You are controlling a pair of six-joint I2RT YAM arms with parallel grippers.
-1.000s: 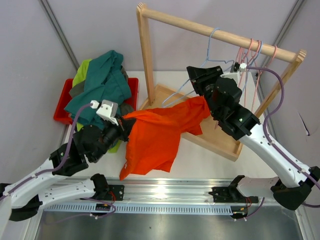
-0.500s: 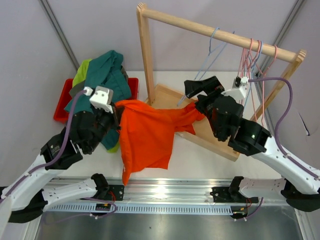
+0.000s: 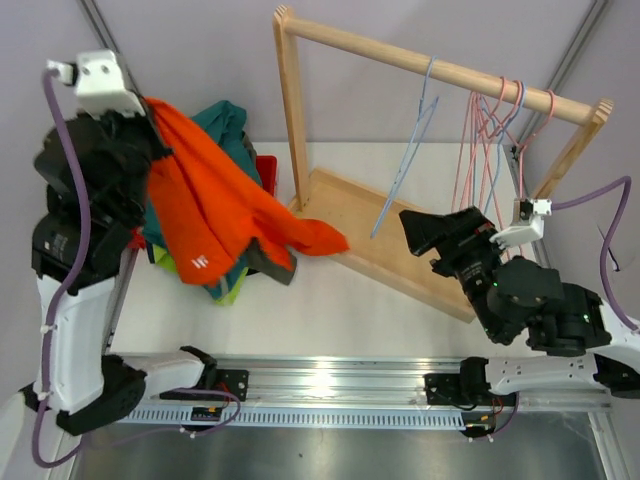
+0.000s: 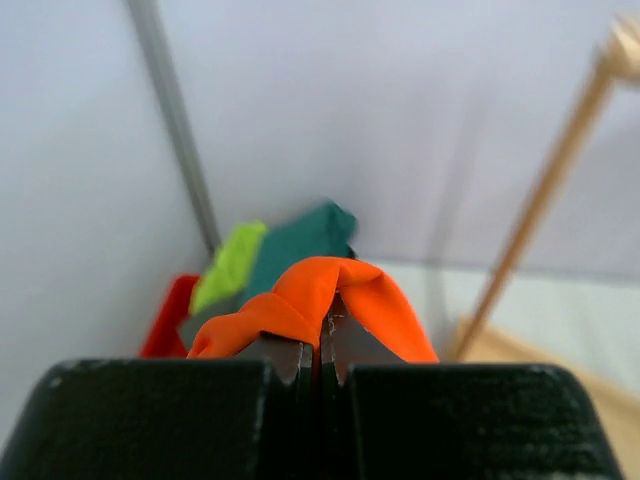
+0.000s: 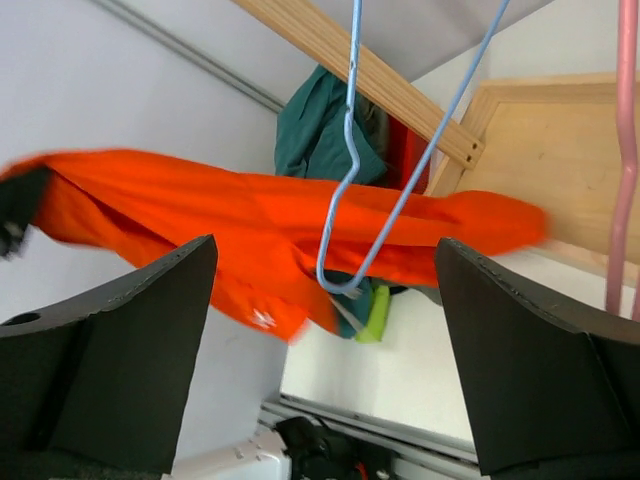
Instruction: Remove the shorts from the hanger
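The left pincer (image 4: 322, 350), clamped shut on a fold of the soft orange fabric shorts (image 3: 215, 215), holds them raised over the red plastic bin (image 3: 266, 172), where teal shorts (image 3: 232, 122) and lime-green shorts (image 3: 228, 291) lie heaped; grey fabric shows there too. The right pincer (image 5: 325, 330) stands wide and empty near the bare light-blue wire hanger (image 3: 408, 160). The orange pair looks free of its hanger, so the next move is to drop it onto the heap. One blue hanger hangs apart on the wooden rack (image 3: 290, 110); the pink ones (image 3: 480, 135) cluster too tightly to count.
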